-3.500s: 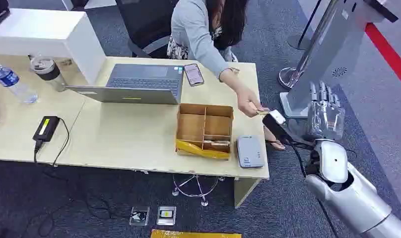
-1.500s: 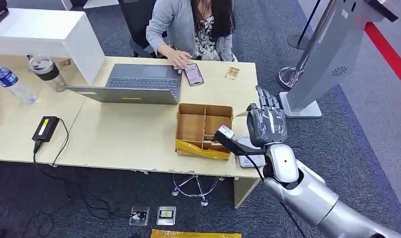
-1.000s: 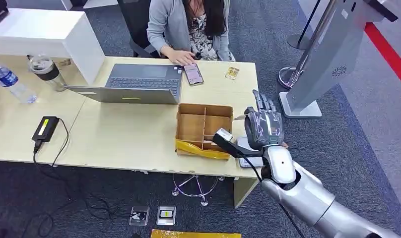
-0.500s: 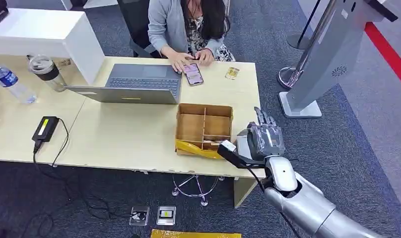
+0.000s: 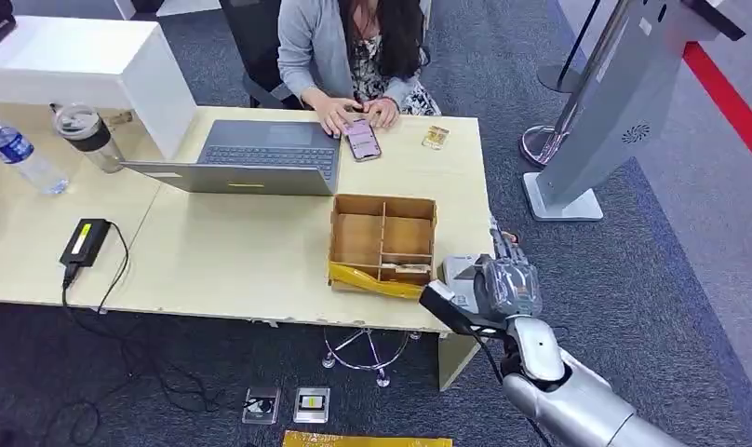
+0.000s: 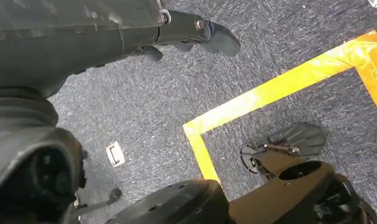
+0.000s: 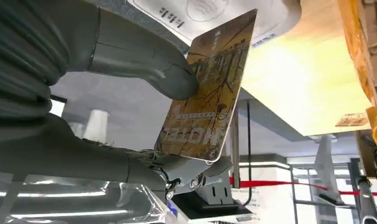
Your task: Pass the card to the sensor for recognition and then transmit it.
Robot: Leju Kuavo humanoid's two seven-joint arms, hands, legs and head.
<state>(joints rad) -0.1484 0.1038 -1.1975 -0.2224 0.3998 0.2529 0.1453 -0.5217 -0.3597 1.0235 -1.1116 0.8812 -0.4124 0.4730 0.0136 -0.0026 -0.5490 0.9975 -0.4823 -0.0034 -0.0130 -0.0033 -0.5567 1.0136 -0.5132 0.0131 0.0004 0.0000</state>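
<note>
My right hand (image 5: 508,285) hovers over the table's front right corner, right above the grey card sensor (image 5: 455,271), which it partly covers. In the right wrist view the thumb (image 7: 149,63) and the fingers pinch a yellow-brown hotel card (image 7: 210,88). The card's far edge lies close against the sensor's (image 7: 200,11) pale face; I cannot tell whether they touch. My left hand (image 6: 191,32) hangs over the carpet floor with its fingers apart and nothing in it.
A divided cardboard box (image 5: 383,237) stands just left of the sensor. Behind it are a laptop (image 5: 261,154), a phone (image 5: 361,140) under a seated person's hands (image 5: 354,107), and a small yellow card (image 5: 436,137). A grey kiosk stand (image 5: 614,93) rises at right.
The person gave the card to my right hand beyond the table's right edge, then drew back to the phone. My right hand carried the card left and down onto the sensor.
</note>
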